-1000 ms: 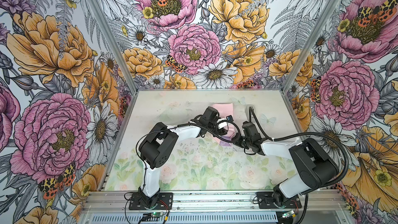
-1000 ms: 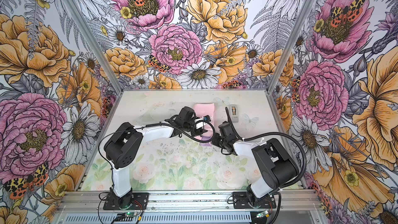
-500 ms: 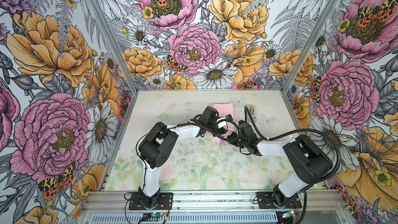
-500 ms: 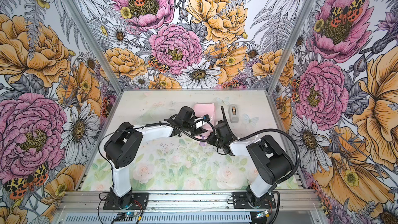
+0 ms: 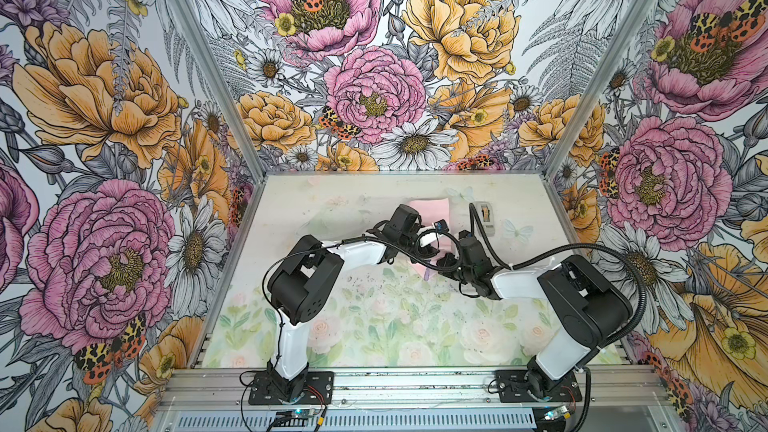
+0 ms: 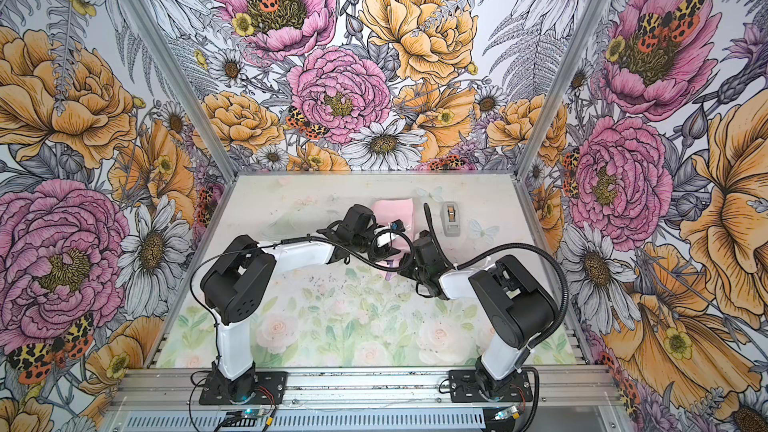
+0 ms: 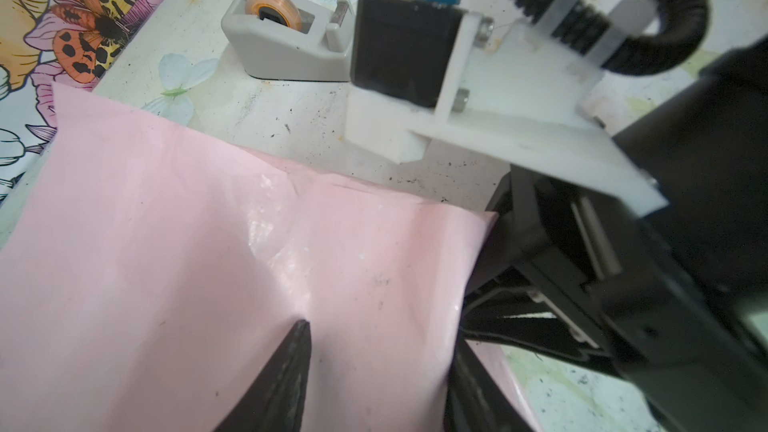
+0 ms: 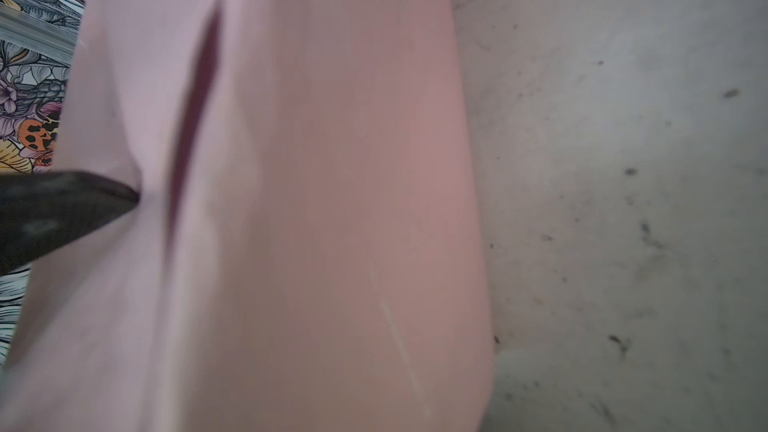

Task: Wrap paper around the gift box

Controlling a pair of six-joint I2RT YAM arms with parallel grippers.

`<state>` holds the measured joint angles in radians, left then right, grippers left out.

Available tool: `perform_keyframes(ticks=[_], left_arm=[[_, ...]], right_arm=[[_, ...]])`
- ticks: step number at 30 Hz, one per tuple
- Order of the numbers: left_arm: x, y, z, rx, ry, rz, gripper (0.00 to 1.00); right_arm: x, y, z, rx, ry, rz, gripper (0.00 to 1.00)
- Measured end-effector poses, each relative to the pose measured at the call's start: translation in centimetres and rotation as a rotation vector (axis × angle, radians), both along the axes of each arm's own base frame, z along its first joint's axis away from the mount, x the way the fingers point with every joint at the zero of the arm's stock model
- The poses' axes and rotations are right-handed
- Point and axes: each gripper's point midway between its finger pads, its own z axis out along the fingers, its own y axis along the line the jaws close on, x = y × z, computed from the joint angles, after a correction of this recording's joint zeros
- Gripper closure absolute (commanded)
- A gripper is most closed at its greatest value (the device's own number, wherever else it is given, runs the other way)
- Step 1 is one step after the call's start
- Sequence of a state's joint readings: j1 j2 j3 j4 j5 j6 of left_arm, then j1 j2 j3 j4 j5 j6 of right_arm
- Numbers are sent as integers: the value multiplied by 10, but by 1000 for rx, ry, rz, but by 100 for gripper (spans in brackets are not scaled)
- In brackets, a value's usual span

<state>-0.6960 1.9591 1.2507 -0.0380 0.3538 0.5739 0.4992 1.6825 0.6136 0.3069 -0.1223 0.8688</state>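
**Closing in from the right: fold tightening**

My right gripper [image 5: 440, 264] has moved left to mid-frame, pinched shut on the paper [image 7: 166, 222]. My left gripper [image 7: 374, 367] straddles it half-spread; clamping or not, I cannot tell. The gift box is hidden, I judge beneath.

The right arm [image 5: 519, 284] now reaches further left across the tabletop, its elbow drawn in, carrying the right gripper [image 5: 444, 263] closer against the paper [image 5: 432, 206]. In a top view its cable [image 5: 478, 222] now uncovers the tape dispenser [image 5: 485, 218].
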Motion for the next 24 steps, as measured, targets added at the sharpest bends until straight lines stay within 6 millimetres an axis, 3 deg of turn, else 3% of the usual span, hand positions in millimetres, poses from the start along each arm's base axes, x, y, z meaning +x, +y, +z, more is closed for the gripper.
perform_keyframes(ticks=[11, 18, 24], left_arm=[[0, 0, 0, -1, -1, 0, 51], [1, 0, 0, -2, -2, 1, 52], [1, 0, 0, -3, -3, 1, 51]], right_arm=[[2, 1, 2, 5, -16, -6, 82], [4, 3, 14, 18, -45, -3, 85], [4, -1, 9, -4, -33, -14, 88]])
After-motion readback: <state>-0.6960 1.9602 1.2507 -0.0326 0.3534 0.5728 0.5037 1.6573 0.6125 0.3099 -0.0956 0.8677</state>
